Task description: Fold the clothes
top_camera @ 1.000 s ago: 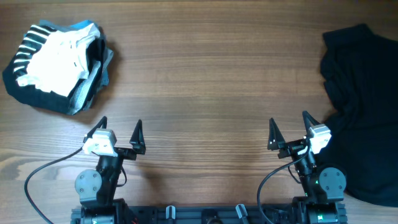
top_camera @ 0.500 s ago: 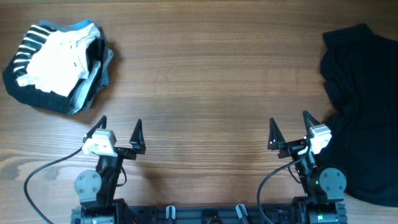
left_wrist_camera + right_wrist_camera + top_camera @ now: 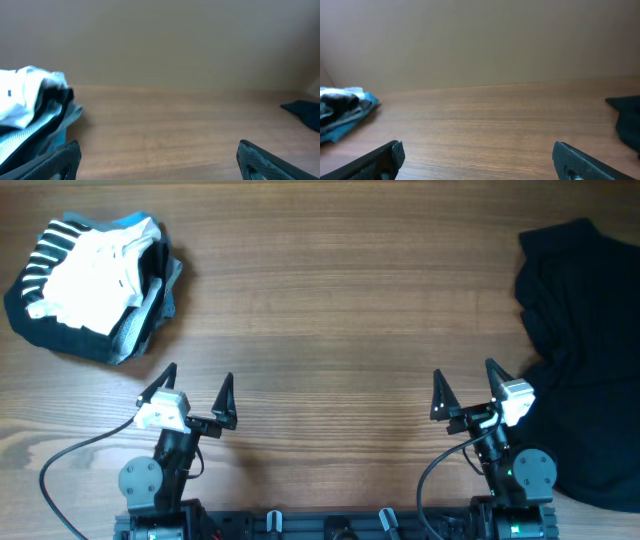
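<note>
The black T-shirt (image 3: 585, 350) lies crumpled at the table's right side, reaching the right edge; its label mark does not show. A dark corner of it shows in the left wrist view (image 3: 305, 111) and in the right wrist view (image 3: 626, 122). My left gripper (image 3: 195, 385) is open and empty near the front edge, left of centre. Its fingertips frame bare wood in the left wrist view (image 3: 160, 157). My right gripper (image 3: 465, 385) is open and empty, just left of the T-shirt's lower part. It frames bare wood in the right wrist view (image 3: 480, 155).
A pile with a white garment and a black-and-white striped garment (image 3: 90, 285) sits at the far left. It shows in the left wrist view (image 3: 30, 115) and the right wrist view (image 3: 342, 112). Both arm bases stand at the front edge.
The left gripper has shifted very slightly. The right arm and the garments have not moved.
</note>
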